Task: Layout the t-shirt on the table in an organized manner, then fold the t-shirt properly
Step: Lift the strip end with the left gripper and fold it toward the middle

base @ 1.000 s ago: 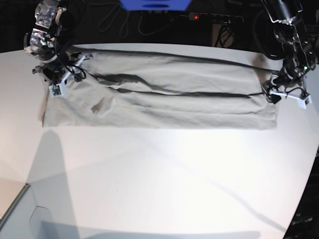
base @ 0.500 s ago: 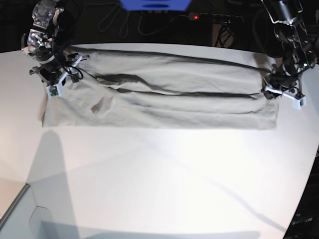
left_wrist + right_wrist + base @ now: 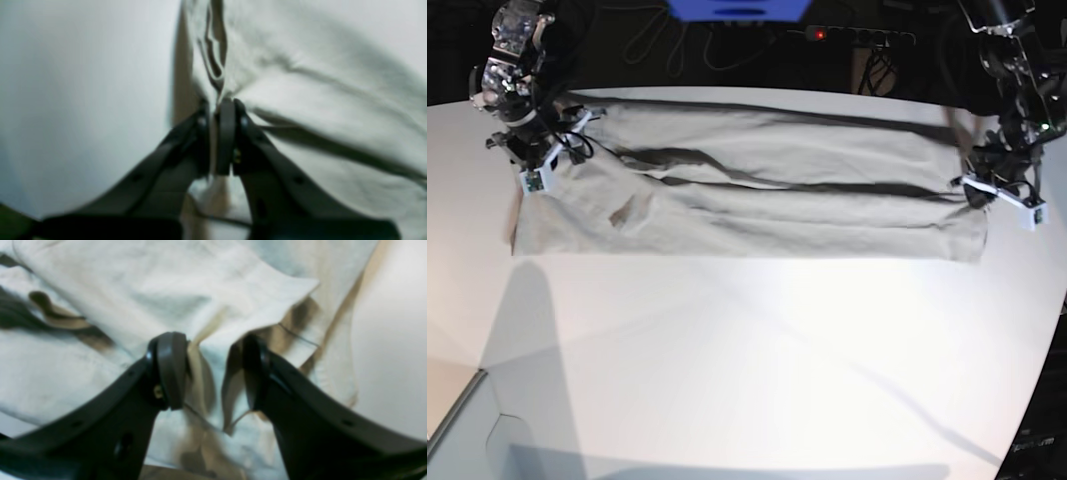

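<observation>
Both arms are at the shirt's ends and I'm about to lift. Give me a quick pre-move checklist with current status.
1. Left gripper shut on the t-shirt edge: ok.
2. Right gripper closed on cloth: not ok, jaws apart around a fold.
3. Shirt fully on the table: ok.
4. Shirt flat: not ok, long creases run along it.
5. Collar and sleeves located: cannot tell.

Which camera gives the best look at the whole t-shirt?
The base view: the t-shirt lies across the table between the grippers. Each wrist view shows only a blurred, rumpled patch by its end effector.
</observation>
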You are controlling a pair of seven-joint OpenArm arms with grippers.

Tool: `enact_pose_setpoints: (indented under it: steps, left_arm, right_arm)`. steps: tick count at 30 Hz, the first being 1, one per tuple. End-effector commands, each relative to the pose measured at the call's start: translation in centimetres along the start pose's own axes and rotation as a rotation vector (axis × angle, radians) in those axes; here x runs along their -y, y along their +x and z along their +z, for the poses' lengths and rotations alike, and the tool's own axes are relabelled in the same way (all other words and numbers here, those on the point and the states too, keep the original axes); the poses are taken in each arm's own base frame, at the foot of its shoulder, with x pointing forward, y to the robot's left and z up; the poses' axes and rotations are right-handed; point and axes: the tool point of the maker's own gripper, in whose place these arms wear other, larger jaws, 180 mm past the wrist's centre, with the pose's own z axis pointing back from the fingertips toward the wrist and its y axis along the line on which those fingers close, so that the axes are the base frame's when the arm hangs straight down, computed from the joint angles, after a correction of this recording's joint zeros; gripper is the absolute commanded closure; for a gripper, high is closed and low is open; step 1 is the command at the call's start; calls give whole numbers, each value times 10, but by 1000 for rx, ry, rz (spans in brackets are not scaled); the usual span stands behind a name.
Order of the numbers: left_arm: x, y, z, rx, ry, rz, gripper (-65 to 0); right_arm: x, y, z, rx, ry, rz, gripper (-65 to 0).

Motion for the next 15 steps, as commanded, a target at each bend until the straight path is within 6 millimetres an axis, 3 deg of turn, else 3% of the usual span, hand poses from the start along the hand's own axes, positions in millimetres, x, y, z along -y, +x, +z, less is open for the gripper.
enact_pose_setpoints:
  steps: [1,6,10,15]
  left_arm:
    - [9,24,8,79,-17,-25,0]
    - [46,47,34,180,-70,-90,0]
    - [103,31,47,159,-200,-198,0]
    - [171,-5,53,96,-320,-402,0]
  right_arm:
    - [1,11,2,38,8,15,-278]
    - [0,11,2,38,10,16,-278]
    - [0,11,2,39,11,17,-278]
    - [0,11,2,35,11,17,-277]
